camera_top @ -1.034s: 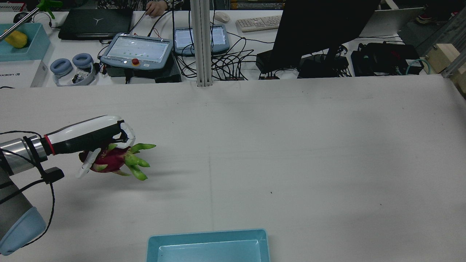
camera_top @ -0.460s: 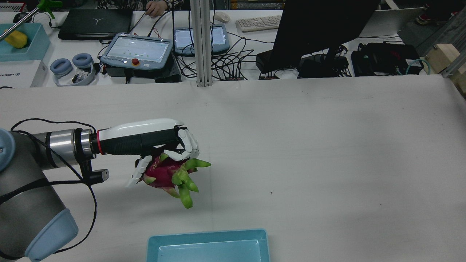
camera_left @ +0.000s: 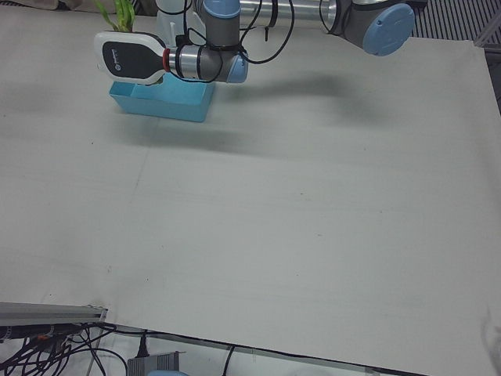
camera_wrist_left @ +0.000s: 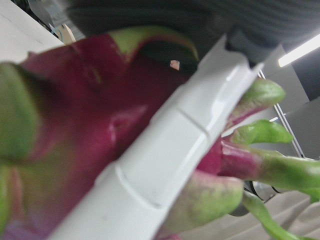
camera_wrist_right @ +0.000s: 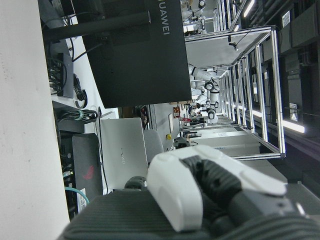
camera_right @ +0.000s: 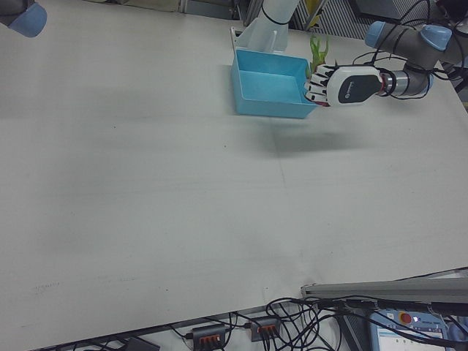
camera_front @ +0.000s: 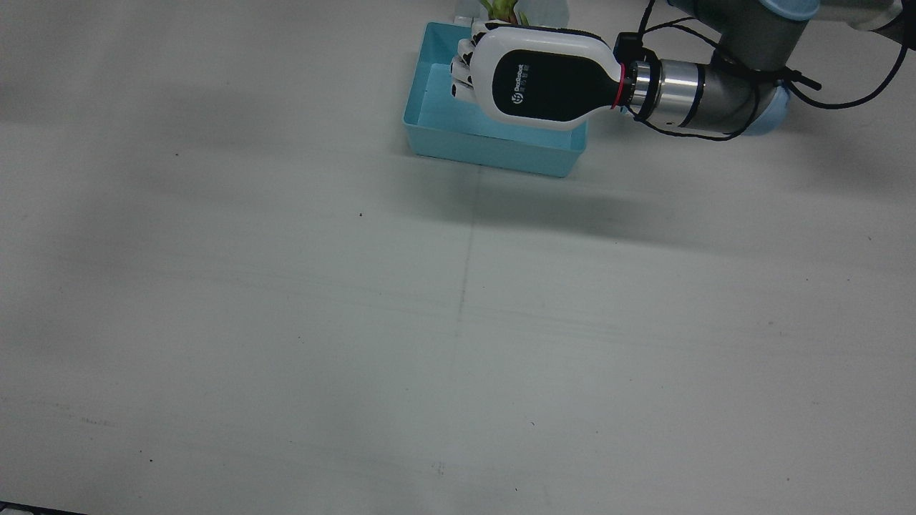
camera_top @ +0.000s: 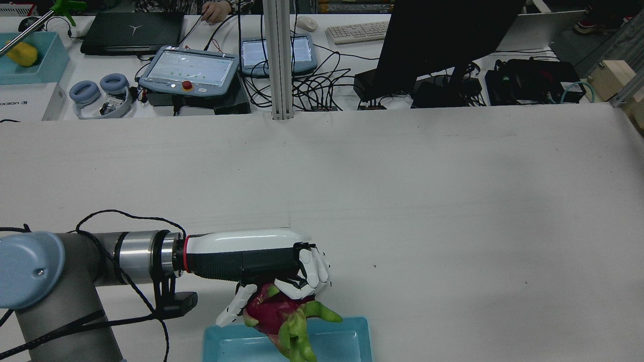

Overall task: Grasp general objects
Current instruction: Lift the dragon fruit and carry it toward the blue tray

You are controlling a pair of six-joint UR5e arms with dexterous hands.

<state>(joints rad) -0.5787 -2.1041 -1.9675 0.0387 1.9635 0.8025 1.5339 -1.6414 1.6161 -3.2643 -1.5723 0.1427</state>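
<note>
My left hand (camera_top: 271, 261) is shut on a magenta dragon fruit with green scales (camera_top: 282, 314) and holds it in the air, palm sideways toward the robot's side, over the left part of the light blue tray (camera_top: 352, 337). In the front view the hand (camera_front: 537, 79) covers the tray's (camera_front: 494, 146) far side, and only the fruit's green tips (camera_front: 501, 8) show. The left hand view is filled by the fruit (camera_wrist_left: 90, 135) with a white finger (camera_wrist_left: 165, 150) across it. My right hand shows only in its own view (camera_wrist_right: 200, 195), as a white and black part; its fingers are not clear.
The white table (camera_top: 453, 201) stretches to the right and ahead of the tray. Beyond its far edge stand teach pendants (camera_top: 188, 70), a dark monitor (camera_top: 443, 40), cables and a metal post (camera_top: 279, 60). A joint of the right arm (camera_right: 22, 14) sits at the right-front view's top left.
My left hand has carried the dragon fruit to the right and toward the robot's side of the table; it now hangs over the blue tray.
</note>
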